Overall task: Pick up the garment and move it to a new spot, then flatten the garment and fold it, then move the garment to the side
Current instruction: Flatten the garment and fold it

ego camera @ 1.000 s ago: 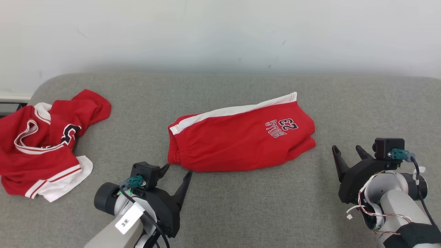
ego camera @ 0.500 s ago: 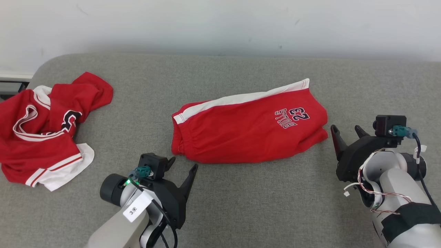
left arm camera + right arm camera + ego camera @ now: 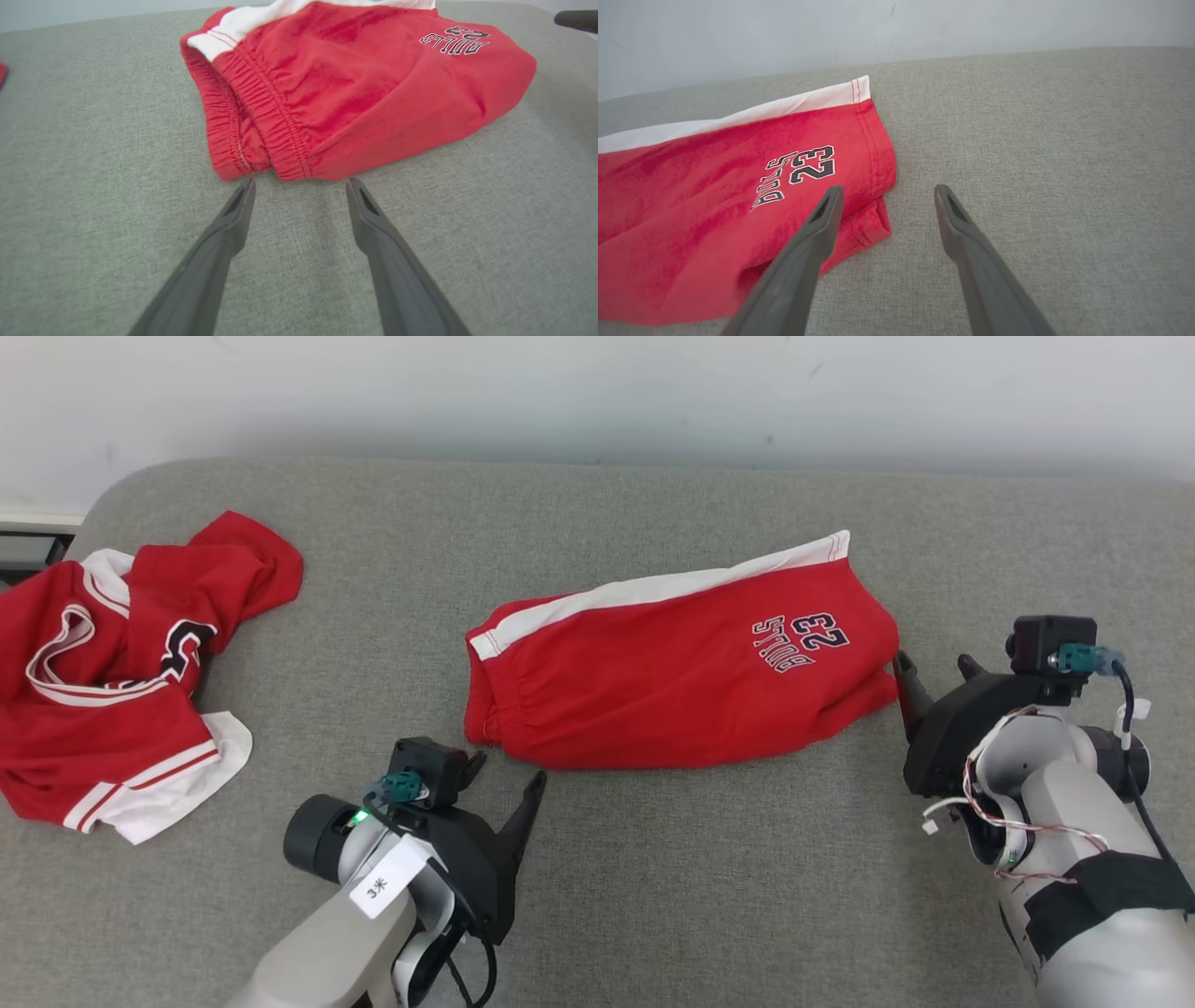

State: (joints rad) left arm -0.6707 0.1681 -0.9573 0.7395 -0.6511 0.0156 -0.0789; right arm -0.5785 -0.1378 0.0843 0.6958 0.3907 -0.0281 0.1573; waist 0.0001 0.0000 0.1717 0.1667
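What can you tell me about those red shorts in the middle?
The red shorts look like soft cotton jersey, with a white side stripe along the far edge, a gathered elastic waistband at the left end and a dark "BULLS 23" print near the right-hand leg hem. They lie folded flat, slightly slanted, on the grey fabric surface. The open left pincer sits at the waistband corner, the open right pincer at the hem; contact is unclear.

Open cushion (image 3: pixel 373 644) separates shorts (image 3: pixel 672 681) from crumpled jersey (image 3: pixel 112 681)
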